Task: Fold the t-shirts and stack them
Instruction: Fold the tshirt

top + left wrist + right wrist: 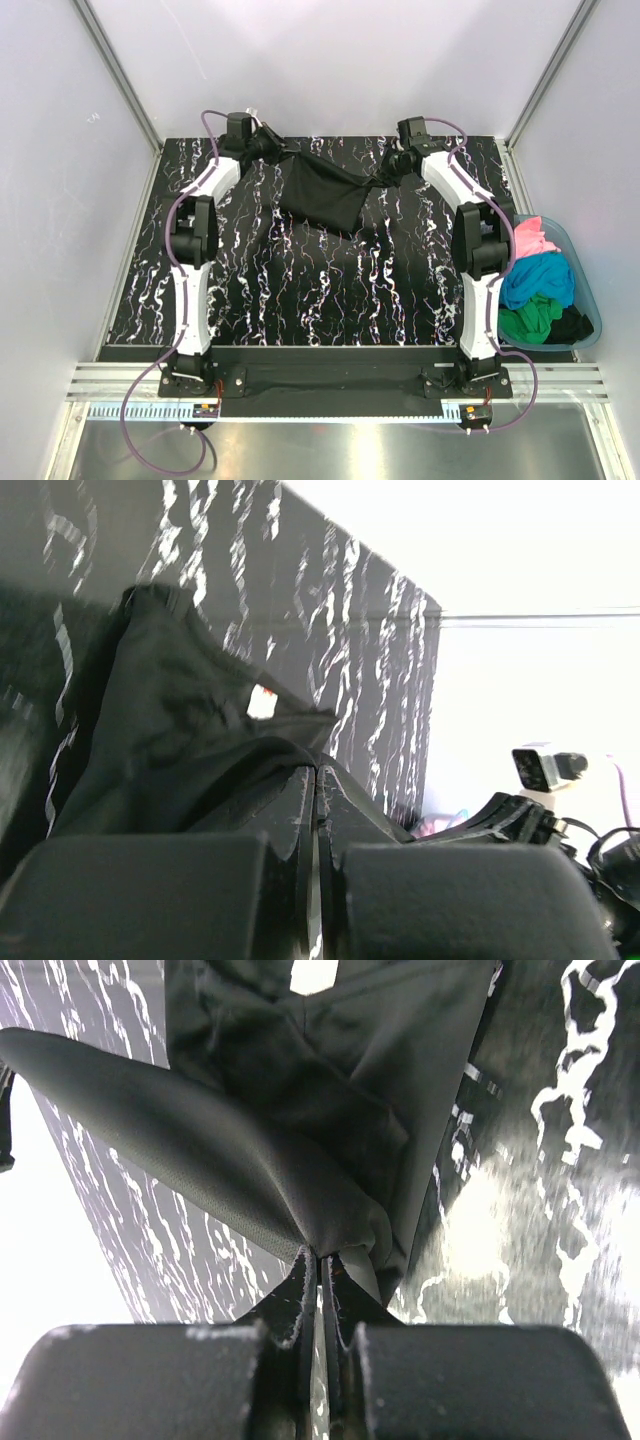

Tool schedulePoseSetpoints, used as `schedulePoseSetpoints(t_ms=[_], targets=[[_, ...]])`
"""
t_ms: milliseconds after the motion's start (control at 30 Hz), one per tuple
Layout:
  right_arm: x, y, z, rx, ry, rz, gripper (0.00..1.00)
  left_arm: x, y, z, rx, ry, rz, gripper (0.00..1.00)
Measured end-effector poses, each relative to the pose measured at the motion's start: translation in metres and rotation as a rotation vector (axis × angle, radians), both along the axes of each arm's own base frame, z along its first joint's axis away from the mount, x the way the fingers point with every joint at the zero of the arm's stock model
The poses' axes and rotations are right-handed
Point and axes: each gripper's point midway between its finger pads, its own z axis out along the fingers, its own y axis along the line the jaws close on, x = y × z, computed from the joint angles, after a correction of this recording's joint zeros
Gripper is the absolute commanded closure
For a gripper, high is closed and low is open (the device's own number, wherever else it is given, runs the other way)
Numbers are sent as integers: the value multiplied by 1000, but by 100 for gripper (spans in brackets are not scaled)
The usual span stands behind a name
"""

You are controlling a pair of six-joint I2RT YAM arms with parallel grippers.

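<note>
A large black t-shirt [322,192] hangs stretched between my two grippers over the far part of the table. My left gripper [268,142] is shut on its left end; in the left wrist view the cloth [170,730] bunches at the closed fingertips [316,772]. My right gripper [388,168] is shut on its right end; in the right wrist view the cloth [300,1110] is pinched at the tips [322,1255]. Pink [532,238], turquoise-blue [540,278] and green [528,320] t-shirts lie in the tub at the right.
A translucent teal plastic tub [585,290] stands off the table's right edge and also holds some black cloth [572,326]. The table [300,290] is black marble-patterned, with white walls behind and at both sides.
</note>
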Motion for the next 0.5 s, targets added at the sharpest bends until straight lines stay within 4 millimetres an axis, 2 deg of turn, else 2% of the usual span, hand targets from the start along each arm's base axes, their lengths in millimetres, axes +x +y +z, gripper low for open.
schedulePoseSetpoints(t_ms=[67, 100, 133, 200, 267, 400, 500], targets=[[10, -3, -4, 9, -3, -16, 96, 10, -6, 1, -12, -30, -8, 97], [14, -4, -5, 13, -4, -23, 89, 14, -8, 0, -16, -37, -10, 93], [20, -6, -7, 17, -7, -31, 84, 17, -10, -2, -19, -45, -13, 83], [30, -9, -10, 25, -14, -47, 73, 25, -13, -4, -26, -57, -17, 76], [41, -13, -12, 32, -19, -66, 69, 31, -15, -9, -28, -66, -19, 66], [57, -24, -18, 43, -25, -102, 58, 38, -14, -16, -13, -81, -23, 56], [57, -30, -24, 46, -15, -118, 49, 39, -2, -21, 17, -79, -20, 56]])
